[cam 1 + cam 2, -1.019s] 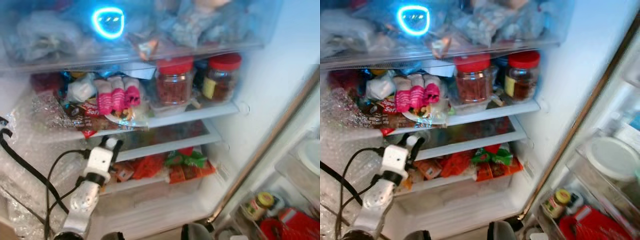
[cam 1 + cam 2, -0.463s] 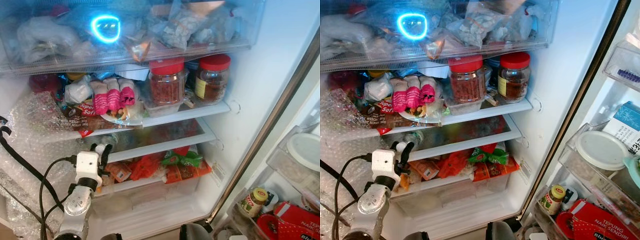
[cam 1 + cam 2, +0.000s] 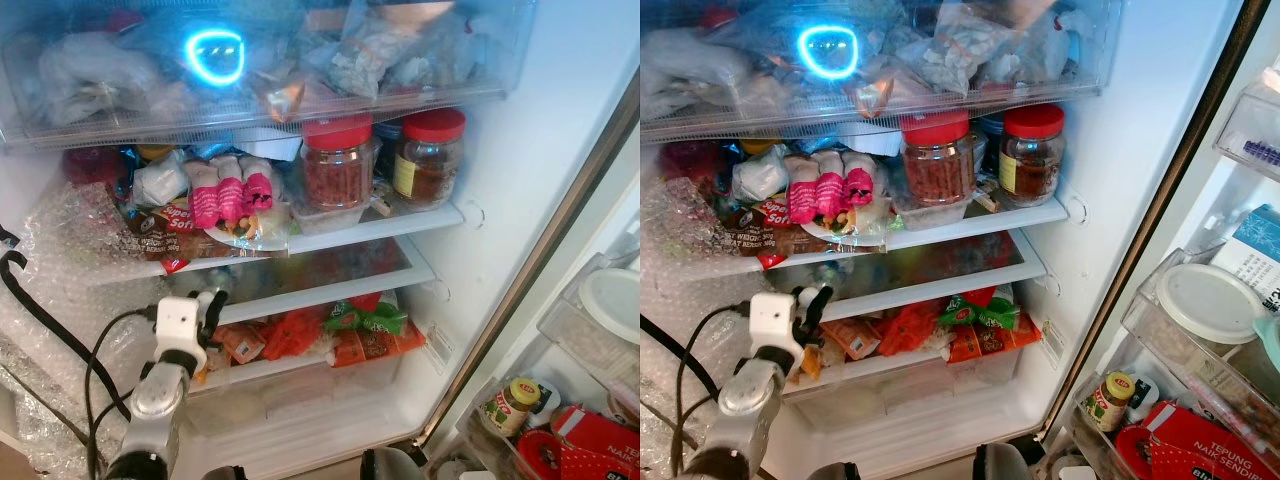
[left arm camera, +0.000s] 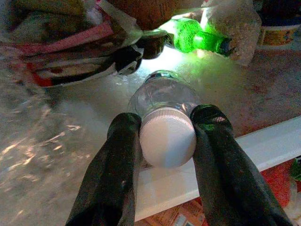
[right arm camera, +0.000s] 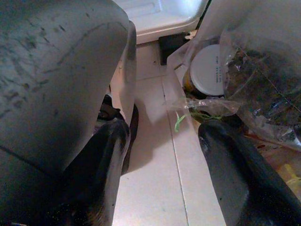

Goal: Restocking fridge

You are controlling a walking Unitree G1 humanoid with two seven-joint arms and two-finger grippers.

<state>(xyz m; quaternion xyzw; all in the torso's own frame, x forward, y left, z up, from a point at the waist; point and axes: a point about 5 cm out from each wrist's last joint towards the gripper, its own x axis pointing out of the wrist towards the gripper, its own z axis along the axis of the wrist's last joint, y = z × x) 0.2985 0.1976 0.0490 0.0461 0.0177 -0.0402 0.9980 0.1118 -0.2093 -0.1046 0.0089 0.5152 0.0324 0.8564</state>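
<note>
Two black fingers of the left gripper [image 4: 167, 141] sit either side of the white cap of a clear plastic bottle [image 4: 164, 101], pads touching it, at the centre of the left wrist frame. The bottle lies on its side on the glass shelf [image 3: 330, 290] at the lower left of the head frames, cap toward the front lip. It looks light, smooth and likely slippery, prone to roll; the ribbed cap or the neck just behind it seems the surest hold. A green bottle [image 4: 197, 40] lies further back. Low over floor tiles, the right gripper [image 5: 164, 155] hangs with jaws spread, holding nothing.
</note>
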